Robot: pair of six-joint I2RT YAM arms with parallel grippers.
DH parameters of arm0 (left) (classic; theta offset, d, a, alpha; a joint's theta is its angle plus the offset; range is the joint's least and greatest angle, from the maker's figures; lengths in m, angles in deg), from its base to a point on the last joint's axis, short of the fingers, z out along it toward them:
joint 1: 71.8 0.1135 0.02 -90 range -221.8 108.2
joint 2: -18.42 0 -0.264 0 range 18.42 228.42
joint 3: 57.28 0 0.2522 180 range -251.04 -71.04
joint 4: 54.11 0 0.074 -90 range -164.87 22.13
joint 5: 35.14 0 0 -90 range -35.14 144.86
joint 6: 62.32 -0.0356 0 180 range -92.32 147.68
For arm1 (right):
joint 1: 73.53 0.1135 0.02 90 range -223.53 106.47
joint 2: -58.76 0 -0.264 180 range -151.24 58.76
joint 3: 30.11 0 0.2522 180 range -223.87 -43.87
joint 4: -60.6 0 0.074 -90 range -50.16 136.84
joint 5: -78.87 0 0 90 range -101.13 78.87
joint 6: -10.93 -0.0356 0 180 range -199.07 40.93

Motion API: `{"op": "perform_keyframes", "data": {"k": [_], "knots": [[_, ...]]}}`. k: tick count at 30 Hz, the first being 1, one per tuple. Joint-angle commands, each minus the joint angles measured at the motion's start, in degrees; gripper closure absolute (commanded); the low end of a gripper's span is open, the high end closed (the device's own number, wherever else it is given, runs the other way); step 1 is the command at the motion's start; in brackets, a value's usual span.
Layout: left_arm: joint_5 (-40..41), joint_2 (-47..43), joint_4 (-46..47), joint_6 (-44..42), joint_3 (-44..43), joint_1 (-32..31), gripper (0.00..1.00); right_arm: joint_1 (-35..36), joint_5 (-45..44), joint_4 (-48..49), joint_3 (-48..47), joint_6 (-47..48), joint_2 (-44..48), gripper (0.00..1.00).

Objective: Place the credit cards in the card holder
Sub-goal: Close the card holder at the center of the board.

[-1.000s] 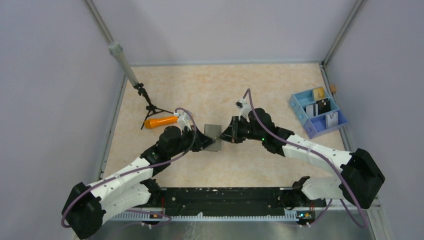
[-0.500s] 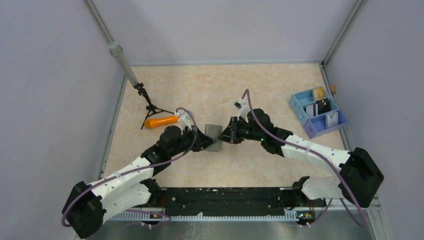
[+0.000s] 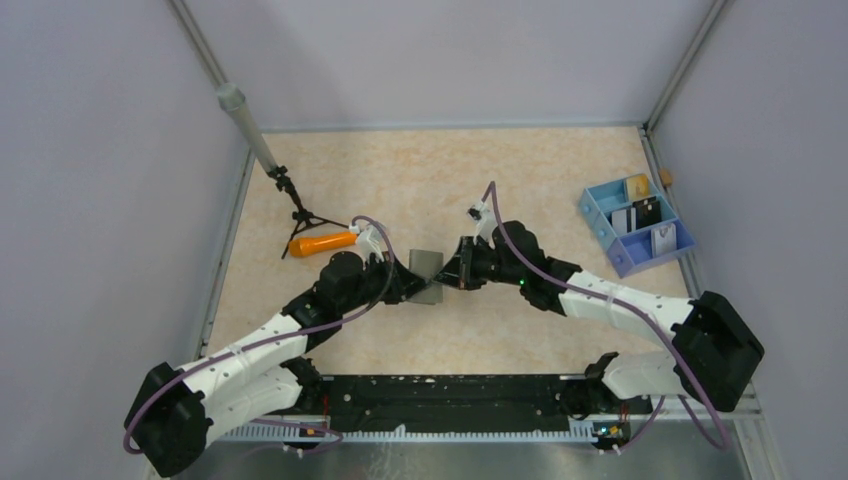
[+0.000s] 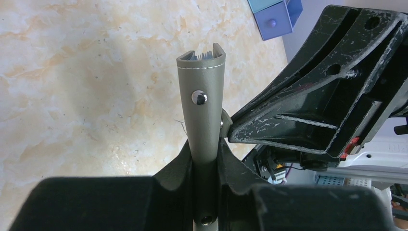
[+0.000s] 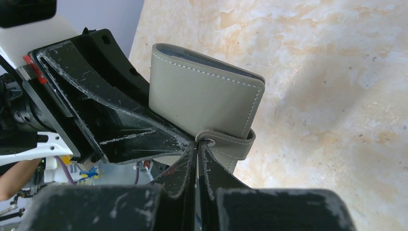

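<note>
Claws from the 2 arms meet near the middle of the desk (image 3: 520, 180). The left claw (image 4: 207, 161) is narrowed onto the card holder (image 4: 202, 96), clamping its lower part from both sides. The grey wallet stands on edge, folded closed, with a metal stud on the narrow side facing the left wrist camera. The right claw (image 5: 198, 144) has its fingers pressed fully together, tips against the end of the holder's snap strap (image 5: 226, 143); whether they pinch it I cannot tell. Left of the left arm lies an orange stick (image 3: 322, 242), beside a small black tripod (image 3: 300, 215). The credit cards (image 3: 648, 211), black and white, stand in compartments of the blue and lilac tray (image 3: 598, 225) at the far right edge, well apart from the holder.
</note>
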Motion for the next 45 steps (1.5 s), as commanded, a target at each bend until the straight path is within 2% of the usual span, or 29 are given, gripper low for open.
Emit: {"op": "perform_keyframes", "data": {"k": [1,5,11,18,29,45], "knots": [[-3.6,-1.2,9.1,0.8,0.1,-0.1,1.00,0.8,-3.2,2.5,1.4,-0.6,0.4,1.00],[-6.5,-1.3,13.7,1.9,1.5,-0.2,1.00,0.8,-4.4,3.4,2.8,-1.2,0.4,1.00],[-9.4,-1.7,15.8,1.5,2.3,-0.2,1.00,0.8,-5.0,4.4,3.5,-1.3,0.3,1.00],[-9.5,-1.6,14.7,1.0,2.2,-0.1,1.00,0.8,-4.4,6.2,4.1,-2.0,0.1,1.00],[-17.9,-0.6,19.0,-2.7,1.7,-0.1,1.00,0.8,-4.8,7.5,3.7,-2.1,-2.6,1.00],[-22.2,-1.6,23.2,-2.7,2.1,-0.2,1.00,0.7,-5.0,11.4,5.7,-3.2,-8.3,1.00]]}}
